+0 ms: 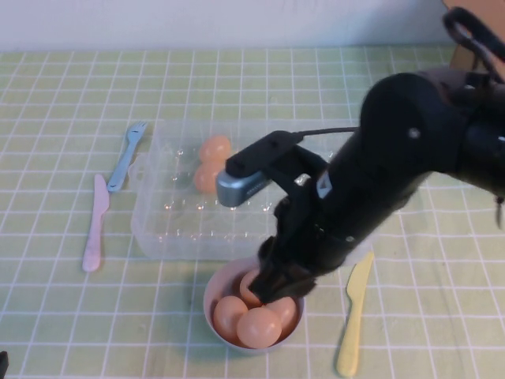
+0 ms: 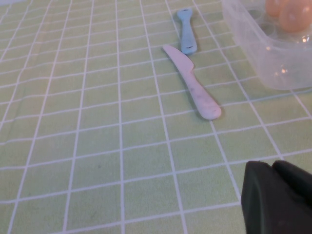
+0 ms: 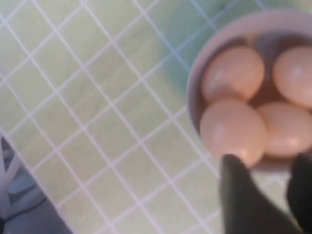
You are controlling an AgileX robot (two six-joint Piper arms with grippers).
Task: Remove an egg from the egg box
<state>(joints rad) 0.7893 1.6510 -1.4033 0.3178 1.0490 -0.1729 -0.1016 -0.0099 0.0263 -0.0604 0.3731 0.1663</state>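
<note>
We see the right gripper (image 1: pixel 278 286) over the bowl (image 1: pixel 215 290), fingers parted, clear of the egg (image 3: pixel 234 127). Egg box (image 1: pixel 158 229) just behind bowl. Left gripper (image 2: pixel 278 195): closed, empty.

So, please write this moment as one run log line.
right gripper: open, over bowl | bowl: four eggs | egg box: two eggs left | left gripper: parked over table, near pink knife
</note>
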